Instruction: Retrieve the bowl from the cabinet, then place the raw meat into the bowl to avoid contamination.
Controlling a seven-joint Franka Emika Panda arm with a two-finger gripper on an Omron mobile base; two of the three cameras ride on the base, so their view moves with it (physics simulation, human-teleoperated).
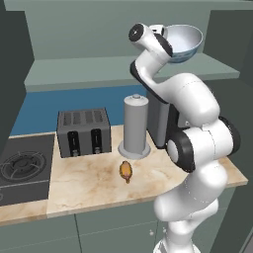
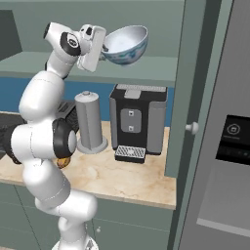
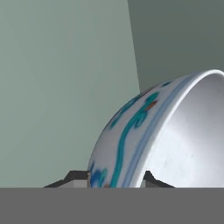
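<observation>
the pincer [image 3: 117,177] is clamped narrowly on the rim of the bowl [image 1: 184,43], held tilted high above the coffee machine; the thin rim grip could slip, dropping it onto the tabletop [image 1: 94,180] near the raw meat [image 1: 126,170].

Marble counter [image 1: 89,185], blue backsplash [image 1: 59,106], toaster [image 1: 83,132], stove [image 1: 22,168]

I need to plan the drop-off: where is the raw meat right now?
The raw meat lies on the marble counter in the left base view, just in front of the tall grey canister and right of the toaster.
</observation>
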